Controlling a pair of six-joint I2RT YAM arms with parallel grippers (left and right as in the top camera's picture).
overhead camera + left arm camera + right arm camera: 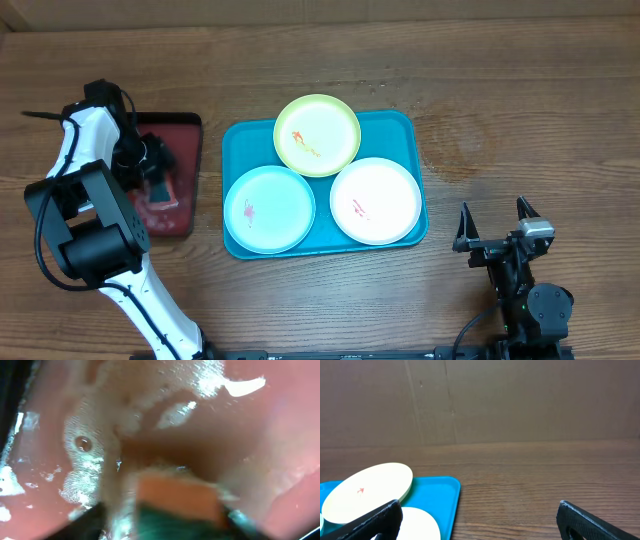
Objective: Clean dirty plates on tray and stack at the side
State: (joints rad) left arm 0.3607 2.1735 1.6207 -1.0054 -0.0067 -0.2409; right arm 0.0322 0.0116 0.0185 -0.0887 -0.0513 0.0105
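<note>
The turquoise tray (402,127) holds three plates: a yellow-green plate (317,133) at the back, a pale blue plate (269,208) front left and a white plate (375,200) front right, each with red smears. My left gripper (158,176) is down on the dark red tray (186,128), left of the turquoise tray. The left wrist view shows it (165,527) closing on an orange and green sponge (175,497) against the wet, foamy red surface (260,435). My right gripper (494,228) is open and empty, right of the tray. The right wrist view shows its fingers (480,520), the yellow-green plate (367,491), the white plate (420,525) and the tray (442,497).
Bare wooden table lies to the right of the turquoise tray and around my right gripper. A cardboard wall (520,400) stands behind the table. The left arm's base (230,355) sits at the front left.
</note>
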